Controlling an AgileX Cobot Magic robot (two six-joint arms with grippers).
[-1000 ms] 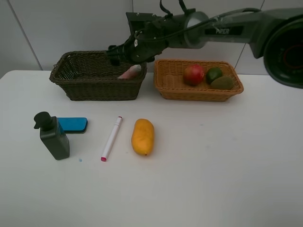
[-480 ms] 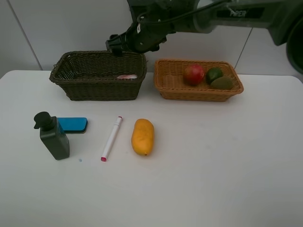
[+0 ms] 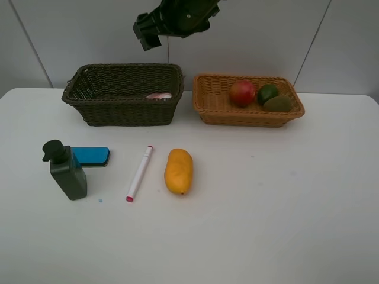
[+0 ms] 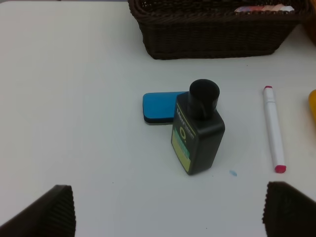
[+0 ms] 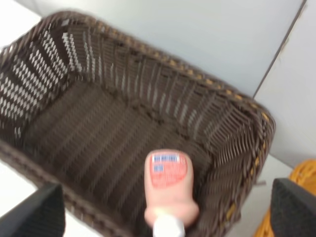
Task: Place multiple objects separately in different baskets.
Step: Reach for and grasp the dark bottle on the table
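At top centre of the high view our right gripper (image 3: 146,34) hangs spread, empty, above the dark basket (image 3: 121,109); pink small bottle (image 5: 168,180) lies inside. The left gripper (image 4: 168,212), also spread, faces the pump bottle (image 3: 68,174) at lower left. We'd worry: eraser (image 3: 92,155) just behind it, so a sloppy grab topples or drags one.

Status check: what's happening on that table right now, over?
Open and empty: left gripper over table, right gripper above dark basket. In it: pink bottle. On table: mango, marker, eraser, pump bottle. Nothing blocking.
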